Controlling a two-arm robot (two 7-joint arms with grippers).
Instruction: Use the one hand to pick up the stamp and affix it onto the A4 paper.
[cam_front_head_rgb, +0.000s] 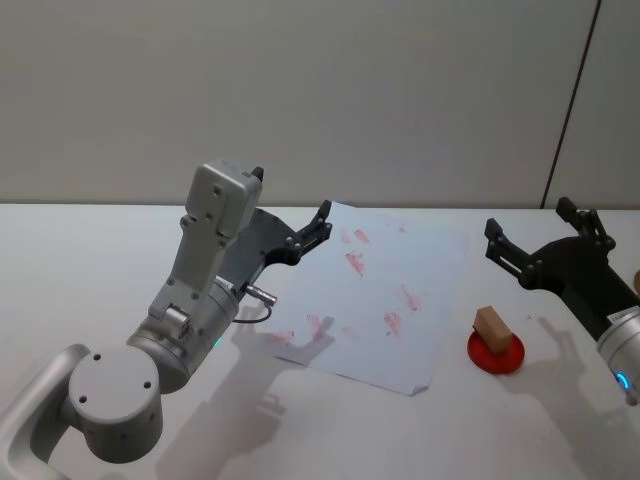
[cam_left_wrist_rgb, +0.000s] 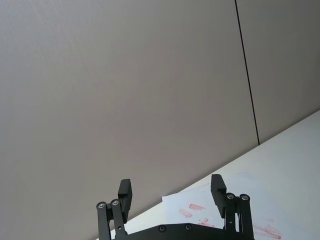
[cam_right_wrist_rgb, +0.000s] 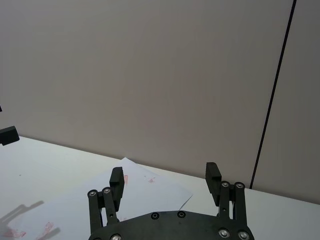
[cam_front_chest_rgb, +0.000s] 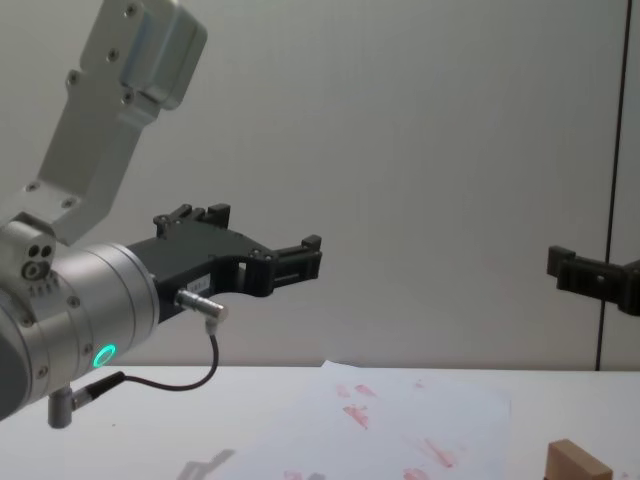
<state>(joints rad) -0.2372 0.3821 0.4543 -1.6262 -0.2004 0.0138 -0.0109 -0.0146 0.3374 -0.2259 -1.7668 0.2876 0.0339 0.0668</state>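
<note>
The stamp (cam_front_head_rgb: 491, 327) is seen resting on a round red ink pad (cam_front_head_rgb: 497, 355). The pad lies on the white counter (cam_front_head_rgb: 80, 260), just beside the right edge of the A4 paper (cam_front_head_rgb: 380, 290). The paper is laid flat and is marked with several reddish prints. The right gripper (cam_front_head_rgb: 528, 220) is held in the air beyond the stamp and apart from it, with its fingers spread wide and released. The left gripper (cam_front_head_rgb: 312, 232) is raised over the paper's far left corner, its fingers likewise spread and grasping nothing.
</note>
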